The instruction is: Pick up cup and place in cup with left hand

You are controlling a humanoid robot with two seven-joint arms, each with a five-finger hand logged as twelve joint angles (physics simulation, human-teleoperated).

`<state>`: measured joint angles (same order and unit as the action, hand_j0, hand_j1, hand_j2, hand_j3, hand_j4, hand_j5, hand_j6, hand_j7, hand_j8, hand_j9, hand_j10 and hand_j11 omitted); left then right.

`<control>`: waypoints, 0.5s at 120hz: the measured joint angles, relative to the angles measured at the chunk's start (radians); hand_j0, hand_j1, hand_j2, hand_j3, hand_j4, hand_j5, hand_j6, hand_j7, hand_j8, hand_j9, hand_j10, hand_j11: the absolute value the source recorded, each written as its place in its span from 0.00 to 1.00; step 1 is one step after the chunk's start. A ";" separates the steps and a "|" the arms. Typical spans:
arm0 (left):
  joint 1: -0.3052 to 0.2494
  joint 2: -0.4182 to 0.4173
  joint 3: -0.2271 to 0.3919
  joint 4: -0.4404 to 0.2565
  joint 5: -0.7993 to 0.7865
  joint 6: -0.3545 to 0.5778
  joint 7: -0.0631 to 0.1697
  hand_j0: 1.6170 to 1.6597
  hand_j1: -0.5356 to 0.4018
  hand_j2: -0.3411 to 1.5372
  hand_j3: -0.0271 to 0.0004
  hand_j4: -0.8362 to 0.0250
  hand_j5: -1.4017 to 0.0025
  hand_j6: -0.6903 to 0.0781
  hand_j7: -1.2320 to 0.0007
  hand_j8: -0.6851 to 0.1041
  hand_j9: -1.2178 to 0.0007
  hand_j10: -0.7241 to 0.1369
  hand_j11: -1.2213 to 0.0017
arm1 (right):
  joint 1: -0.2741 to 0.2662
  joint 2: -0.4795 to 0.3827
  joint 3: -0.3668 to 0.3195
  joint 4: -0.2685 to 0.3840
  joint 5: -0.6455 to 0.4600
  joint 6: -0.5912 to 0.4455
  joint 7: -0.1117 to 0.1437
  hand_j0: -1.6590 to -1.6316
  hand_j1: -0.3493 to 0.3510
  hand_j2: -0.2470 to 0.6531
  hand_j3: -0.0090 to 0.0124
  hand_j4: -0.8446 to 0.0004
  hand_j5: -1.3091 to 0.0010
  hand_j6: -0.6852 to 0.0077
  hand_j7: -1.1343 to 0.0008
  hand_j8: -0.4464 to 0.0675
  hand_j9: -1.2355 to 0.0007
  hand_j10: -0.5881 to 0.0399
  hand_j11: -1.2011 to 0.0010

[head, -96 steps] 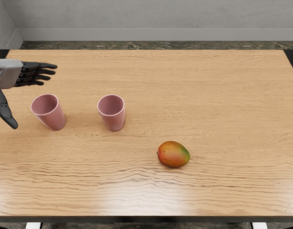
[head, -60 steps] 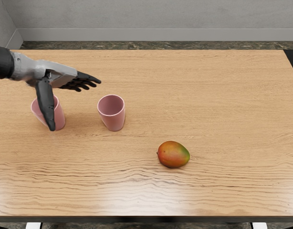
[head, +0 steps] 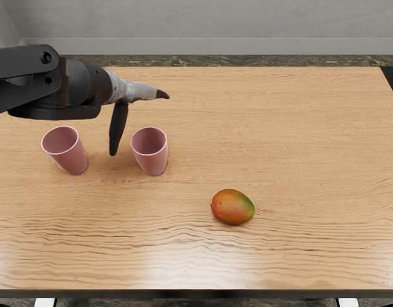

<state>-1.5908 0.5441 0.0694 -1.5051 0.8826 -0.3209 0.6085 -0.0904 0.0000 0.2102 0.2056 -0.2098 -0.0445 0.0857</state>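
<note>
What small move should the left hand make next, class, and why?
Probably ease the left hand down toward the cup nearer the mango: that cup stands upright, the open hand holds nothing, and its thumb hangs in view between it and the other cup.

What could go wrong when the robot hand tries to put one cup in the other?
The black-and-grey left hand might knock over the smooth pink tapered cup nearer the middle, because its thumb seems to hang close beside it. Also, the matching pink cup on the left looks about as wide, so one cup could catch on the other's rim.
</note>
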 joint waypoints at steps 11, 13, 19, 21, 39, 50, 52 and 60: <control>0.016 -0.041 0.003 -0.002 0.009 0.014 0.001 0.96 0.94 0.18 0.99 0.97 1.00 0.89 1.00 0.86 1.00 0.84 1.00 | -0.002 0.000 0.000 0.000 0.000 0.000 0.000 0.04 0.05 0.27 0.42 0.97 0.97 0.95 0.97 0.82 0.97 0.89 0.97; 0.026 -0.045 0.003 -0.002 0.012 0.018 0.002 0.96 0.94 0.18 0.99 0.97 1.00 0.89 1.00 0.86 1.00 0.84 1.00 | -0.002 0.000 0.000 0.000 0.000 0.000 0.000 0.04 0.05 0.27 0.42 0.97 0.97 0.95 0.97 0.82 0.97 0.89 0.97; 0.053 -0.047 0.004 -0.003 0.033 0.037 0.002 0.96 0.94 0.18 0.99 0.97 1.00 0.89 1.00 0.86 1.00 0.84 1.00 | -0.003 0.000 0.000 0.000 0.001 0.000 0.000 0.04 0.05 0.27 0.42 0.97 0.97 0.95 0.97 0.82 0.97 0.89 0.97; 0.060 -0.048 0.004 -0.003 0.041 0.043 0.002 0.96 0.94 0.18 0.99 0.97 1.00 0.89 1.00 0.86 1.00 0.84 1.00 | -0.003 0.000 0.000 0.000 0.001 0.000 0.000 0.04 0.05 0.27 0.42 0.97 0.97 0.95 0.97 0.82 0.97 0.89 0.97; 0.083 -0.050 0.005 -0.022 0.094 0.111 0.002 0.96 0.87 0.19 0.99 0.90 0.94 0.82 0.94 0.79 0.94 0.77 0.94 | -0.005 0.000 0.000 0.000 0.001 0.000 -0.002 0.04 0.05 0.27 0.42 0.97 0.97 0.95 0.97 0.82 0.97 0.89 0.97; 0.108 -0.064 0.006 -0.035 0.116 0.130 0.002 0.96 0.81 0.19 0.99 0.85 0.90 0.76 0.89 0.73 0.89 0.72 0.89 | -0.006 0.000 0.000 0.000 0.001 0.000 -0.003 0.04 0.05 0.27 0.42 0.97 0.97 0.95 0.97 0.82 0.97 0.89 0.97; 0.113 -0.065 0.006 -0.038 0.119 0.131 0.002 0.96 0.80 0.19 0.99 0.84 0.90 0.75 0.88 0.73 0.88 0.71 0.88 | -0.006 0.000 0.000 0.000 0.001 0.000 -0.003 0.04 0.05 0.27 0.42 0.97 0.97 0.95 0.97 0.82 0.97 0.89 0.97; 0.120 -0.061 0.006 -0.049 0.127 0.136 0.002 0.96 0.78 0.20 0.99 0.82 0.88 0.73 0.86 0.70 0.86 0.69 0.86 | -0.006 0.000 0.000 0.000 0.001 0.000 -0.005 0.04 0.05 0.27 0.42 0.97 0.97 0.95 0.97 0.82 0.97 0.89 0.97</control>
<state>-1.4711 0.4835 0.0756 -1.5536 1.0100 -0.1845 0.6108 -0.0960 0.0000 0.2102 0.2054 -0.2090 -0.0445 0.0812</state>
